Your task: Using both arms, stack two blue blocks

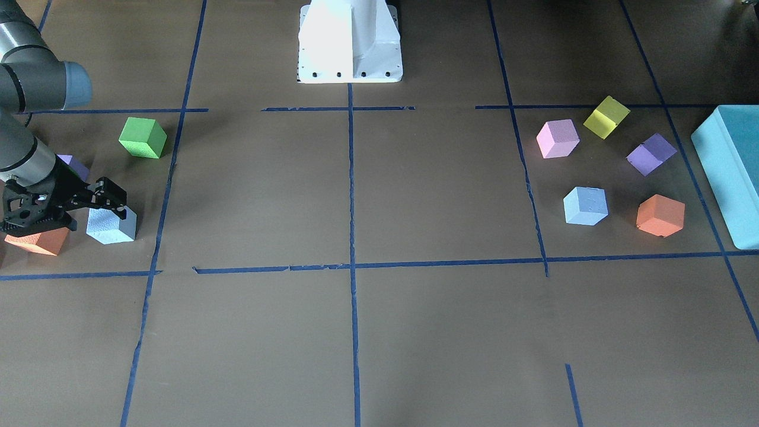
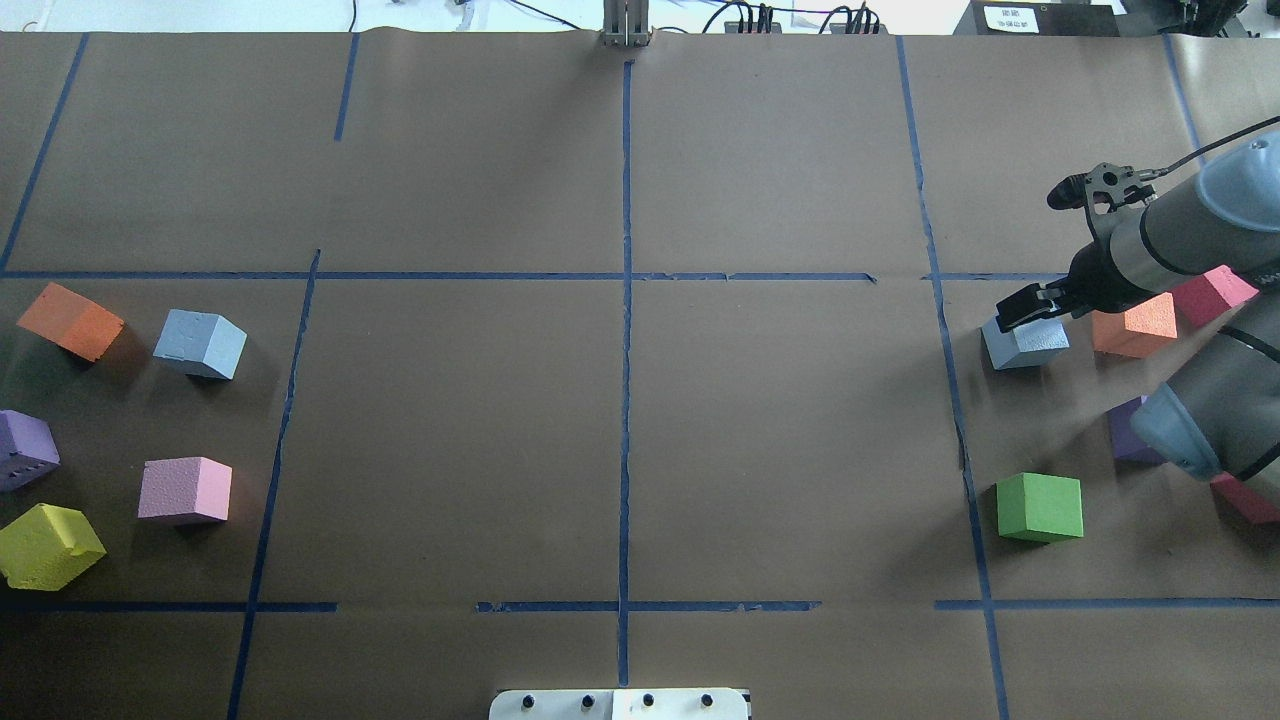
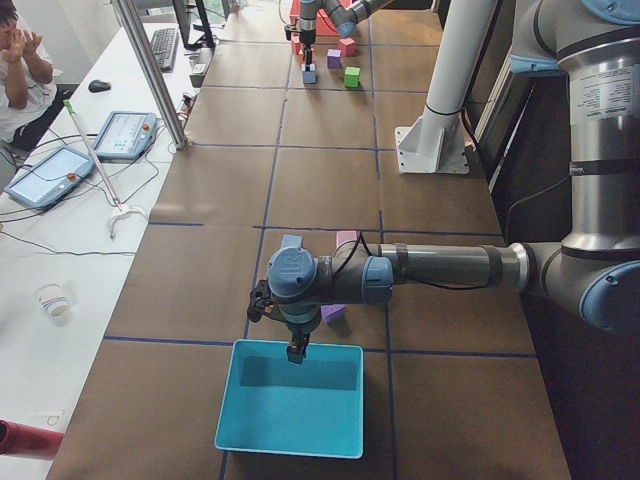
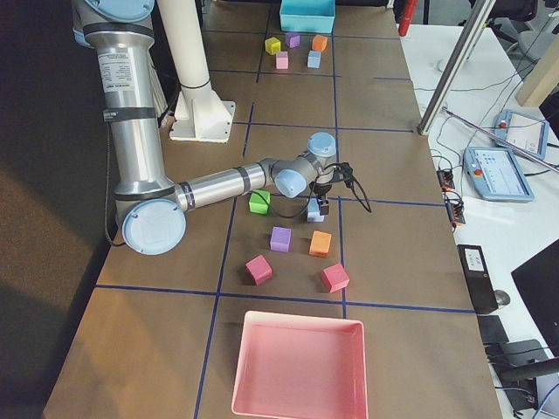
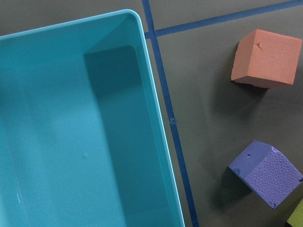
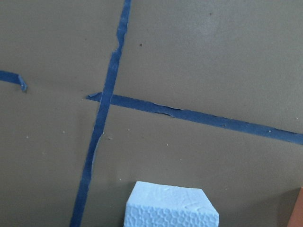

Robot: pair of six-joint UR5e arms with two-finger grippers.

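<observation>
Nothing stacked yet. One blue block [image 2: 200, 343] sits on its own near the desk's left end, among other cubes, with no gripper by it. The second blue block [image 1: 111, 225] rests on the desk near the right end. The right gripper [image 1: 109, 204] is down at its top; cannot tell whether the fingers pinch it. The left gripper [image 3: 297, 350] hangs over the teal box [image 5: 151, 118] at the left end, fingers' state unclear. All lifting, carrying and placing remains.
</observation>
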